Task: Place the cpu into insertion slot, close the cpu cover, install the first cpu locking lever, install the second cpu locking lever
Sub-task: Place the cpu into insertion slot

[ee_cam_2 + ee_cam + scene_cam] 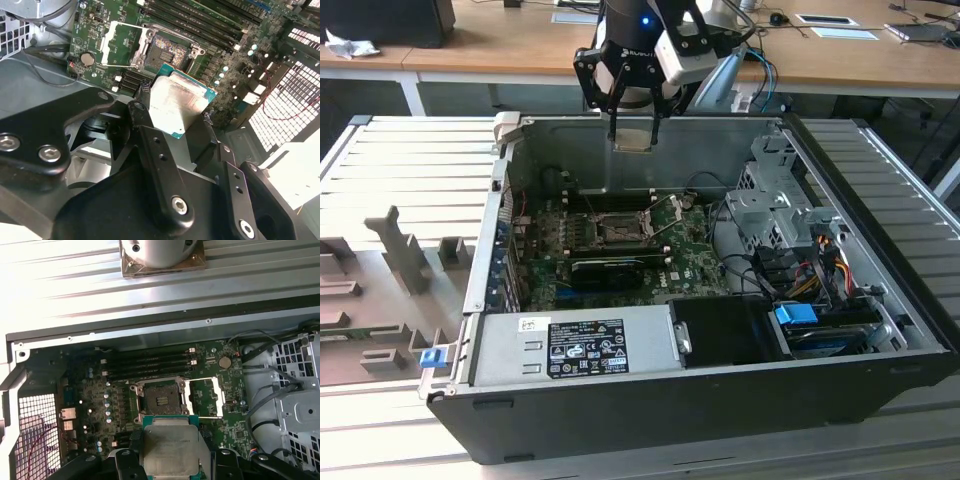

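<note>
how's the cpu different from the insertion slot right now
The cpu has a pale silvery top; the insertion slot is dark inside with a metal rim. The cpu is held clear of the green board in the gripper; the insertion slot sits on that board, uncovered and empty. Both are square and close in size.

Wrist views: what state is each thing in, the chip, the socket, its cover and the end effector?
Chip: gripped, held above the board, not seated.
Socket: empty, uncovered.
Cover: swung open beside the socket.
End effector: shut on the chip.
</note>
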Controlling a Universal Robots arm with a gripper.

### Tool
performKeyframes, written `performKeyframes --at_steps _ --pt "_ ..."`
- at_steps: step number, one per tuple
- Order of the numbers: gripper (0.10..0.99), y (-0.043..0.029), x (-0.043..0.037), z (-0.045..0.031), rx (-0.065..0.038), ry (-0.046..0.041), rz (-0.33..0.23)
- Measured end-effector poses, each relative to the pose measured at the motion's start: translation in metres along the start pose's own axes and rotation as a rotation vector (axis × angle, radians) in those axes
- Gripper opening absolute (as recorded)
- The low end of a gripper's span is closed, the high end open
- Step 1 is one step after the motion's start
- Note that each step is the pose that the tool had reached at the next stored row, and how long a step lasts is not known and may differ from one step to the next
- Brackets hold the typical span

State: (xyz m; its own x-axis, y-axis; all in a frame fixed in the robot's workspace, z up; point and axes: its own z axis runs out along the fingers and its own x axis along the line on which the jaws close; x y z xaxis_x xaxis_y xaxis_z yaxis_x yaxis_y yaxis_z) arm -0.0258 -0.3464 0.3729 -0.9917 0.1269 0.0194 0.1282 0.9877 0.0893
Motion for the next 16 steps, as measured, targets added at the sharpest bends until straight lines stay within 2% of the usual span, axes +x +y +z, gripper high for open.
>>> performKeyframes --at_steps 16 --pt "0.529 0.0 0.0 0.0001 0.0 -0.0017 0.019"
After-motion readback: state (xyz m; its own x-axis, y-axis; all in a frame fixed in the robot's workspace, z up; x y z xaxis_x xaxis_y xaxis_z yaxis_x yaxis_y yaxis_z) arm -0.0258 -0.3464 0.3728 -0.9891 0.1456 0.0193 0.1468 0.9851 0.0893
